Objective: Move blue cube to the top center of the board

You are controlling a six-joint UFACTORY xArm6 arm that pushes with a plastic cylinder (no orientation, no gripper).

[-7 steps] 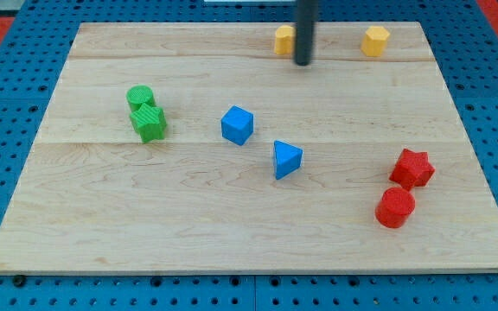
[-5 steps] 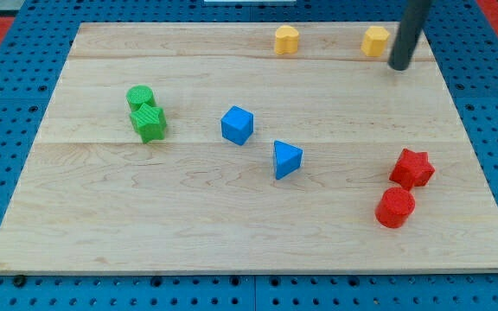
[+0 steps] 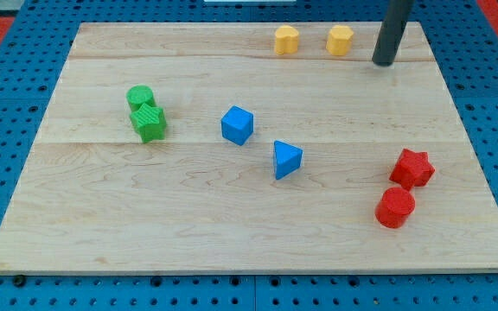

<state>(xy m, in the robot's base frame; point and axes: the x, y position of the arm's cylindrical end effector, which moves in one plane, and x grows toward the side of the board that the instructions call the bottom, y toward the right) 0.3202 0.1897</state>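
Note:
The blue cube (image 3: 238, 125) sits a little left of the board's middle. A blue triangular block (image 3: 286, 159) lies just to its lower right. My tip (image 3: 384, 62) is near the board's top right, far from the blue cube, just right of the right-hand yellow block (image 3: 340, 40). It does not touch any block.
A second yellow block (image 3: 286, 40) sits at the top centre. A green cylinder (image 3: 140, 97) and a green star-like block (image 3: 150, 122) sit together at the left. A red star (image 3: 411, 168) and a red cylinder (image 3: 395, 207) sit at the lower right. The wooden board (image 3: 102, 225) lies on blue pegboard.
My tip swept right along the top edge, then came back a little left. The right-hand yellow block has shifted left, closer to the other yellow block.

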